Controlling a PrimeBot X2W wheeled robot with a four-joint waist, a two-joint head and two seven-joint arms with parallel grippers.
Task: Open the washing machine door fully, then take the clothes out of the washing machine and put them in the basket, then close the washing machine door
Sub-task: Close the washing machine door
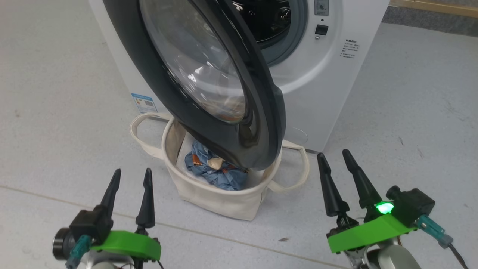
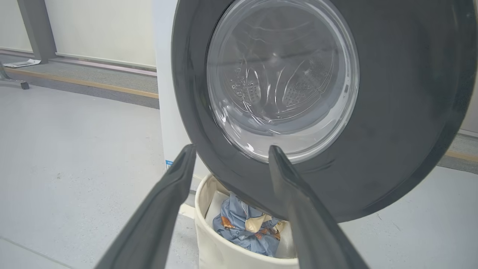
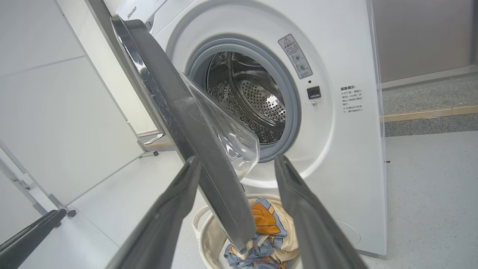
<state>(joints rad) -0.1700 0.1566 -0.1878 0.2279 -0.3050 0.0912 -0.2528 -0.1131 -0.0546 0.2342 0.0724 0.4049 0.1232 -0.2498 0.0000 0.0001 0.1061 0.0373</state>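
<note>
While door [image 1: 263, 97] overhangs basket [image 1: 218, 203], clothes [image 1: 211, 172] sit half-hidden; left gripper [image 1: 133, 170], right gripper [image 1: 333, 152] spread empty.

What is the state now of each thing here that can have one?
Basket: upright, partly filled.
Clothes: crumpled inside the basket.
Door: open, lower edge over the basket.
Washer: mouth uncovered, nothing seen inside.
Left gripper: open, empty.
Right gripper: open, empty.

floor [image 1: 56, 93]: pale grey | standing on it: washing machine [image 1: 317, 93]; basket [image 1: 220, 201]
</note>
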